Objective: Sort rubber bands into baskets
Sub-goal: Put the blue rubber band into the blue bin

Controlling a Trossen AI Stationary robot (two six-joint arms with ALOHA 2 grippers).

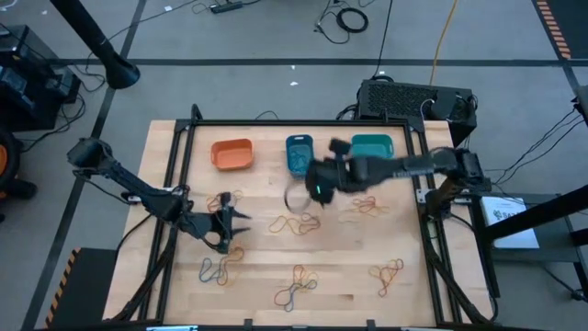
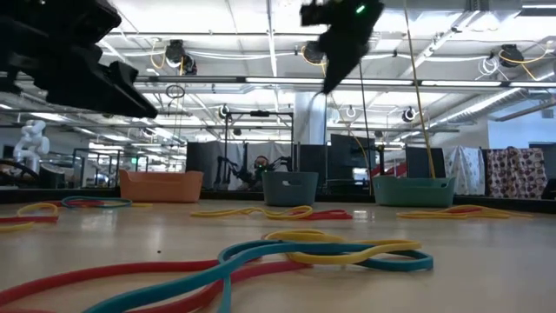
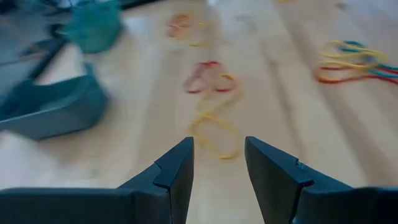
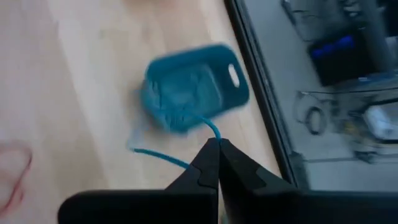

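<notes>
Blue rubber band (image 4: 208, 127) clamped in right gripper (image 4: 217, 144), held raised above table centre, blue basket (image 1: 299, 154) just at 11 o'clock. Step in hand, judged: carrying to blue basket. Next: centre over basket, then release. Left gripper (image 3: 219, 157) fingers apart, empty, low at 8 o'clock near yellow band (image 3: 214, 134).

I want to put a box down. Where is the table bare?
Bare wood lies between the orange basket and the table's left edge, and along the right front. The middle, under the right gripper, is crowded with rubber bands.
</notes>
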